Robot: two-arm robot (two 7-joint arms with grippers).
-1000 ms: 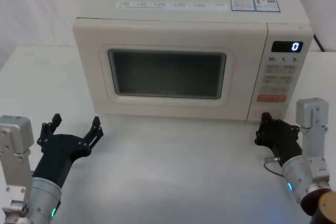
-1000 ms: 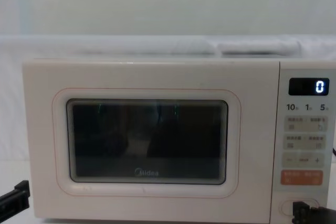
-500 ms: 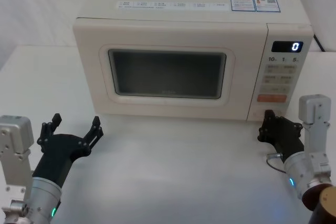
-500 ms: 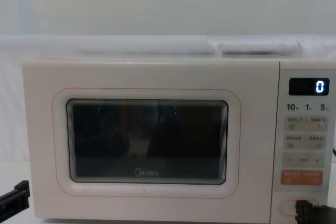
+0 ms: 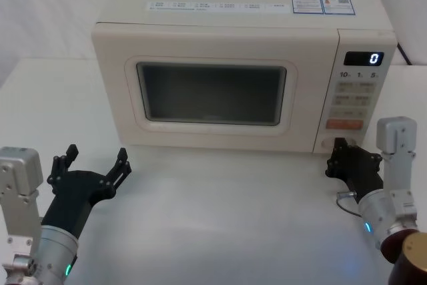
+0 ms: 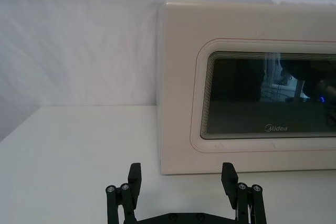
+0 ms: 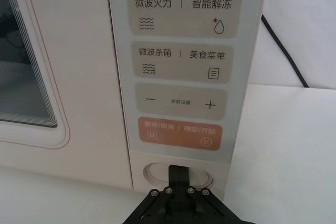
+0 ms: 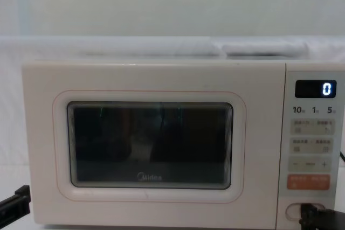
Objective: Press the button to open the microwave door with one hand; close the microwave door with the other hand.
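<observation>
The right pincer point(image 7: 180, 174) now has its fingers closed together, their joined tip pushed into the button point(image 7: 155, 173) at the foot of the control panel. Half a second ago that tip sat lower and a shade further out; it has since come up and in, so the press looks to be happening at this very moment. In the chest view the front of the microwave point(image 8: 156, 74) has shifted slightly to the left, which may be the first give of the latch or the whole oven nudged by the push. The microwave door point(image 5: 212, 95) shows no open gap at its panel-side edge.

The oven stands at the far edge of the bench point(image 5: 220, 211), button at its lower right front corner. The left pincer point(image 5: 92, 165) hovers near the bench's left front, its fingers spread wide and holding nothing, unmoved over the last second. Closing the door would fall to it once the door swings out.
</observation>
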